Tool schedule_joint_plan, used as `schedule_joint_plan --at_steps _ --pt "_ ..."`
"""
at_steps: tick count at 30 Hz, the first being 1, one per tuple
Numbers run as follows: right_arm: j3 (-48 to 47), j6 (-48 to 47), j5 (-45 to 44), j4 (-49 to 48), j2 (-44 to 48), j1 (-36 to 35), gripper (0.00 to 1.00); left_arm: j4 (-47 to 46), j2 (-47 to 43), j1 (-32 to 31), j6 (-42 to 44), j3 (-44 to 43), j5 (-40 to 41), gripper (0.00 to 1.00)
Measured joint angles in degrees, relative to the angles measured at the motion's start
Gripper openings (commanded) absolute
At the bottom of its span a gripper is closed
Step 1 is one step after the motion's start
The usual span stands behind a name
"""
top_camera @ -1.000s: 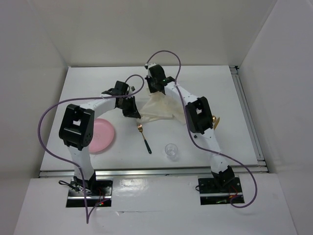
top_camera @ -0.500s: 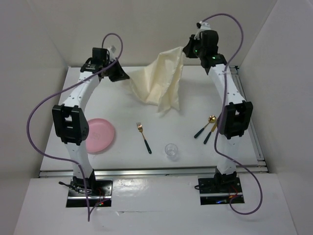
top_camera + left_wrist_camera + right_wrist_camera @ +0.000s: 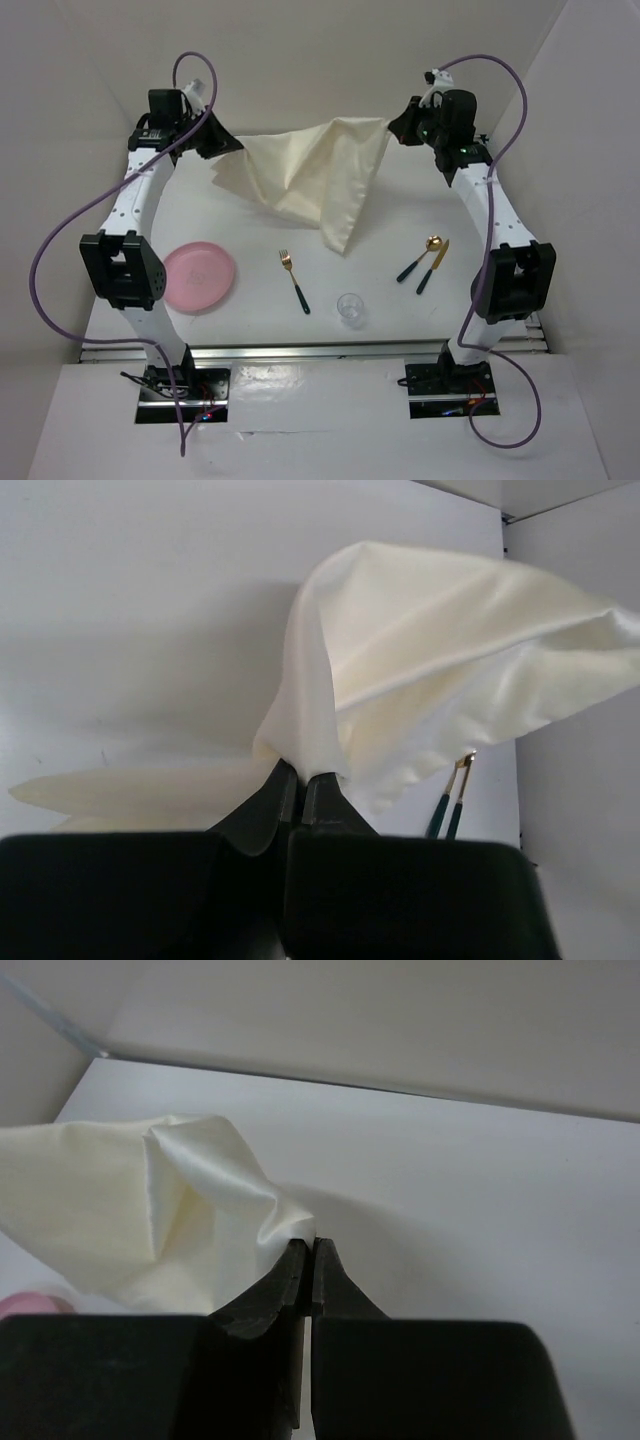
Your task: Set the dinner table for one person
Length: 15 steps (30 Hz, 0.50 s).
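Since the cream cloth [image 3: 310,180] is hanging in the air between the two arms rather than lying flat, I'd say this is pretty early in the job. The left gripper [image 3: 300,775] is pinched closed on one corner of it and the right gripper [image 3: 308,1250] is clamped tight on the opposite corner. The cloth sags in a loose fold above the far half of the white table [image 3: 250,240], which sits under everything and fills the middle of the overhead view. Can't tell if the low tip of the cloth touches down. The rest of the setting looks unplaced to me: pink plate [image 3: 200,277] off at the near left, a gold fork [image 3: 294,280] with a dark handle lying alone mid-table, a clear glass [image 3: 350,308] near the front edge, and a gold spoon [image 3: 420,258] and knife [image 3: 433,267] side by side on the right. My guess is the cloth needs spreading flat first, then plate, cutlery and glass all get arranged on or around it.
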State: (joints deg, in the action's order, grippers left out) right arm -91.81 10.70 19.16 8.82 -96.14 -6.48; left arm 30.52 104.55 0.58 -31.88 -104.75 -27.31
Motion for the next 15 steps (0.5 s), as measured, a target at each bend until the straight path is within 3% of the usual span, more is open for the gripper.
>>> schedule_joint_plan --at_steps 4,11,15 --pt "-1.84 -0.02 0.90 -0.20 -1.31 1.97 0.00 0.44 2.27 0.07 -0.02 -5.44 -1.60 0.00" --pt "-23.43 1.16 4.07 -1.73 -14.80 5.25 0.00 -0.94 14.64 0.11 -3.17 -22.45 -5.88 0.00" --pt "-23.02 1.92 6.95 -4.87 -15.72 6.80 0.00 -2.25 19.85 0.42 -4.94 -25.18 -8.41 0.00"
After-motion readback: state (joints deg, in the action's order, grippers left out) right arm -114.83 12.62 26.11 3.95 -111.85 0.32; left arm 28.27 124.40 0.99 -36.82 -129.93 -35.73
